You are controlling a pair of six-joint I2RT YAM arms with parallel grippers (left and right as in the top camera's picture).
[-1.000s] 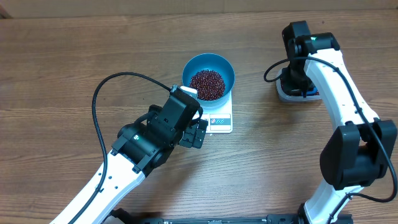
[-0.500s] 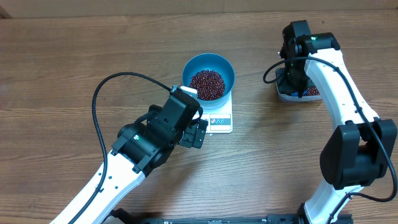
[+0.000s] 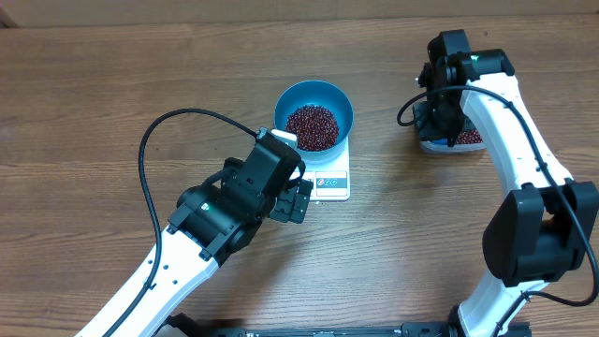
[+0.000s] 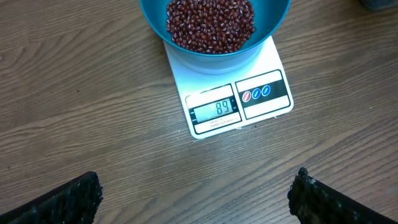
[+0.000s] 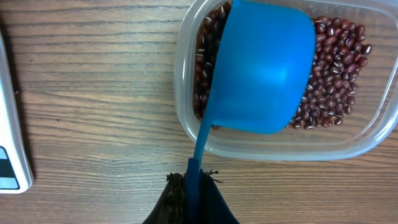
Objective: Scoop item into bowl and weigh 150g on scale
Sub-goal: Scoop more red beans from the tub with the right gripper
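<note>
Overhead, I see the blue bowl (image 3: 314,92) sitting on the white scale (image 3: 329,180) mid-worktop (image 3: 94,112), holding a heap of red-brown beans (image 3: 312,127). From the left wrist view, my left jaws stand spread wide and empty, just short of the scale, whose display reads 89. From the right wrist view, my right jaws are pinching the handle of a blue scoop (image 5: 264,68), its cup over more beans in the clear tub (image 5: 273,148).
</note>
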